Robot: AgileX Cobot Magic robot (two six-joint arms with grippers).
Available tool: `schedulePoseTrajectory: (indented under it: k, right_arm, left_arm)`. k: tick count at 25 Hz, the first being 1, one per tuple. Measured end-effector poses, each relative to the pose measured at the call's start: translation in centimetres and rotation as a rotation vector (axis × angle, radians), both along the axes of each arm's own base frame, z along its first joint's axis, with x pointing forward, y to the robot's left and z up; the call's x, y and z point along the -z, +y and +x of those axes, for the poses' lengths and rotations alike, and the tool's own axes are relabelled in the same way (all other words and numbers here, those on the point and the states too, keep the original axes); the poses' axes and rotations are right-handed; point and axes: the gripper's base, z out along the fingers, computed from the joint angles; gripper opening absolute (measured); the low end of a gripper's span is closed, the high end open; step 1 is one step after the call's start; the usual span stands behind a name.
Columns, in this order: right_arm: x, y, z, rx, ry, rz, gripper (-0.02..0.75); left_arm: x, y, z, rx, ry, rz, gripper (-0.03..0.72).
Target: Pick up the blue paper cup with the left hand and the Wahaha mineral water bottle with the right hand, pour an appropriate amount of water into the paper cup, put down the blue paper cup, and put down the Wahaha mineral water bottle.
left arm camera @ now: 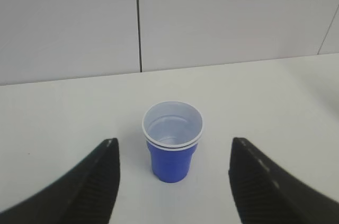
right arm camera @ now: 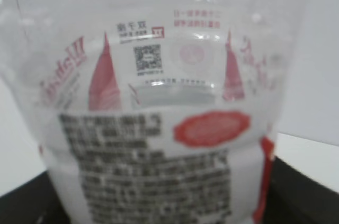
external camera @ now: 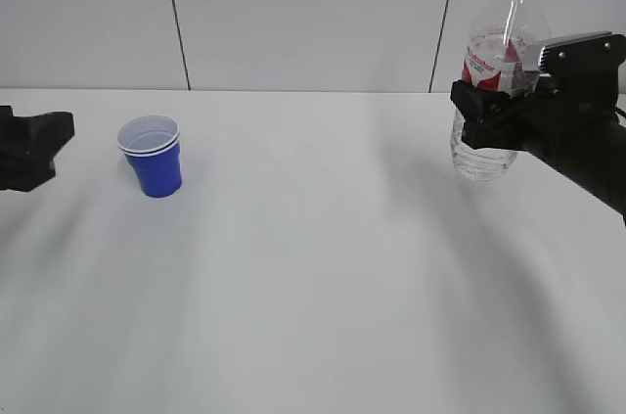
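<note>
One blue paper cup [external camera: 152, 155] and one Wahaha mineral water bottle [external camera: 492, 71] are counted; two grippers, left [external camera: 34, 145] and right [external camera: 504, 111], are recorded.

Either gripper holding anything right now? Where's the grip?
Right gripper holds the Wahaha mineral water bottle around its labelled middle. Left gripper is open, empty, short of the blue paper cup.

Blue paper cup [external camera: 151, 155] stands upright; capless Wahaha bottle [external camera: 492, 71] is held upright.

A small tapered blue paper cup [left arm camera: 172, 142] is shown with a white interior and a doubled white rim. A tall clear ribbed plastic bottle [external camera: 494, 71] is wrapped in a red-and-white label [right arm camera: 159, 144] printed with dark text and a QR code.
</note>
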Motion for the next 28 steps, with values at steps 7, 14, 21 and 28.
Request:
schedulePoseTrajectory:
  k: [7,14,21,28]
  right_arm:
    - [0.0,0.0,0.0,0.0,-0.001,0.003,0.486]
    - [0.0,0.1,0.0,-0.007,-0.004,0.0,0.486]
    - [0.0,0.4,-0.1,-0.047,-0.005,-0.016,0.486]
    - [0.0,0.7,-0.3,-0.082,-0.005,-0.028,0.486]
  left_arm:
    - [-4.1,1.1,-4.7,0.021,0.008,-0.042,0.489]
    - [-7.1,2.4,-10.6,0.081,0.073,-0.02,0.486]
    - [-10.1,4.6,-17.9,0.107,-0.011,0.017,0.478]
    - [-9.1,6.2,-23.3,0.126,0.013,0.035,0.478]
